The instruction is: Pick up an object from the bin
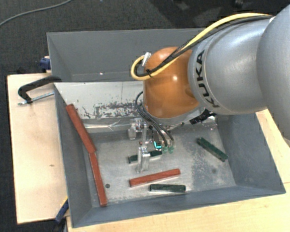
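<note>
Looking down into the bin (248, 144), you find your pincer (143, 163) low over the middle of the floor, hanging under the arm's (245, 53) orange cover (167, 85). You cannot tell whether the pincer is apart or together; its tip is too cluttered to read. Right at it, showing on both its left and right, lies a dark green stick (133, 159), so close that you cannot say whether the two touch or whether it is gripped. Just below the pincer in the view a red stick (154, 178) lies flat and almost level. Past that, a dark green stick (167, 188) lies near the front wall. Well to the pincer's right a slanted green stick (212, 149) rests on the floor. Well to its left, an upper long stick (80, 128) and a lower long stick (97, 177), both red-brown, run end to end along the left wall.
</note>
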You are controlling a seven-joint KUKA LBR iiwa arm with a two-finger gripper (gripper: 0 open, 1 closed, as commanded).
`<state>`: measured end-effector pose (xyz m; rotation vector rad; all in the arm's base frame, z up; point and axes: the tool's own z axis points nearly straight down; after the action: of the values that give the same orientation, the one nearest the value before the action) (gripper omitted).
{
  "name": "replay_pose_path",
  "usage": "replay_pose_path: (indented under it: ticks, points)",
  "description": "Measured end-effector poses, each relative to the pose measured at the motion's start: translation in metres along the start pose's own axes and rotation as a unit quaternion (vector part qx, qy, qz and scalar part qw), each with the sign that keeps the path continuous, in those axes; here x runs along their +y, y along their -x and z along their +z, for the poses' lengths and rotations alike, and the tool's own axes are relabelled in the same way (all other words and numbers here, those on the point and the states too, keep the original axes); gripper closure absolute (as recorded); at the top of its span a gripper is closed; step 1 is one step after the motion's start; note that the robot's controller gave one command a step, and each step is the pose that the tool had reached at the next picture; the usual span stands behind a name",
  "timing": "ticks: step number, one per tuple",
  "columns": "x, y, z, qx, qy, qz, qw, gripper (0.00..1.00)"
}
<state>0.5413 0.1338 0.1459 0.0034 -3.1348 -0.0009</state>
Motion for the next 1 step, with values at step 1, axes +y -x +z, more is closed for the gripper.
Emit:
replay_pose_path:
  ticks: [1]
  points:
    - [-0.0172, -0.0032, 0.0765, -0.0018, 0.0, -0.203, 0.9791, 0.0]
